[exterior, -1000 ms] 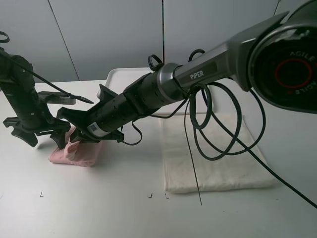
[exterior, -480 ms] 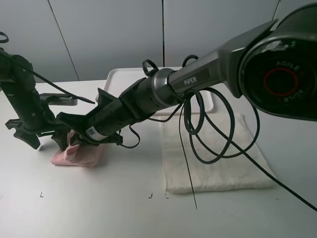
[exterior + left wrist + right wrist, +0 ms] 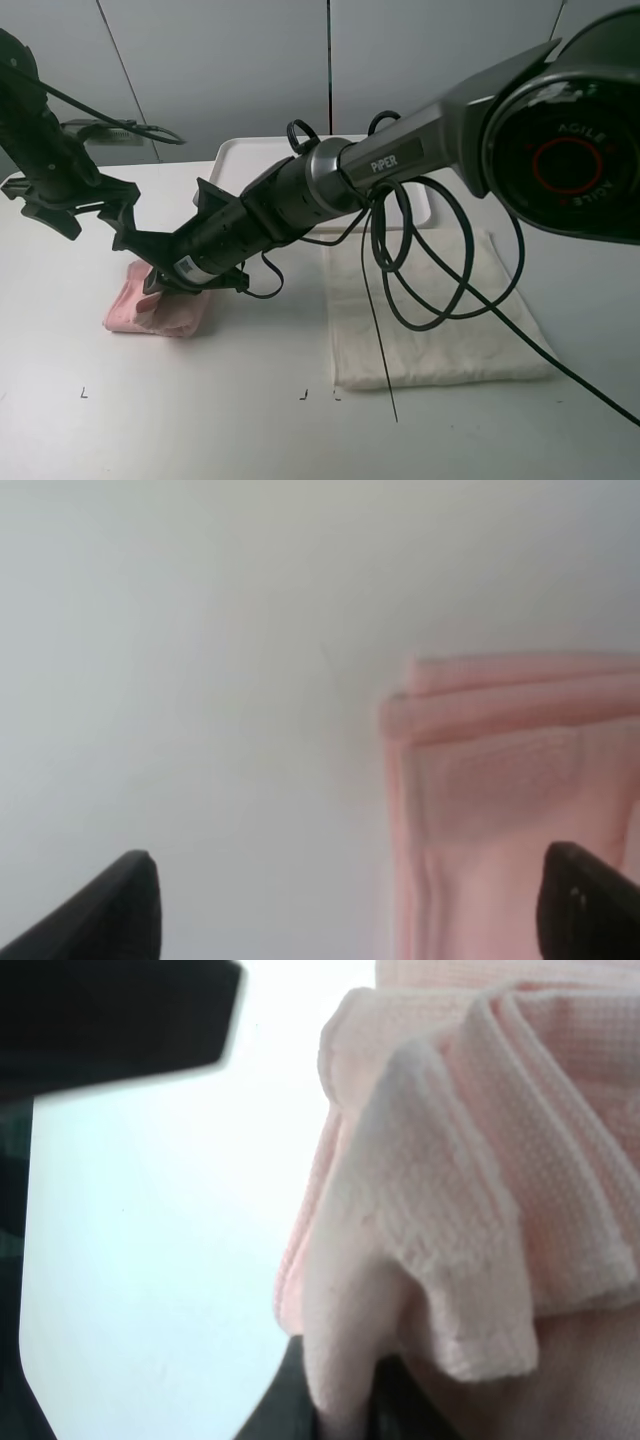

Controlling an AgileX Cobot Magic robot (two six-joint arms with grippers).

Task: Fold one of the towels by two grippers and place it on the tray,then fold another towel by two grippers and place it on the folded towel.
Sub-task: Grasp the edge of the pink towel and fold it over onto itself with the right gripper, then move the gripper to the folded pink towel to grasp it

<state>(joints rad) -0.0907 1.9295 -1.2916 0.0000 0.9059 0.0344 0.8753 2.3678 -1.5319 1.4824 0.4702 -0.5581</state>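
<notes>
The folded pink towel [image 3: 172, 316] lies on the bench [image 3: 200, 425] at about 8 o'clock, with the white tray [image 3: 232, 152] at 12 o'clock and the flat white towel [image 3: 440, 335] at 4 o'clock. The left end effector [image 3: 85, 215] hangs above the pink towel with its fingers spread wide and nothing between them. The right end effector [image 3: 160, 284] reaches across and, as far as the close, blurred wrist view lets me judge, is closed on one edge of the stacked pink layers. The step looks like letting go of this towel's edge and leaving it on the bench. The later carry to the tray would go best with a firm pinch through every layer, a lift clear of the bench, and a high pass over the tray rim so the fold does not open.
</notes>
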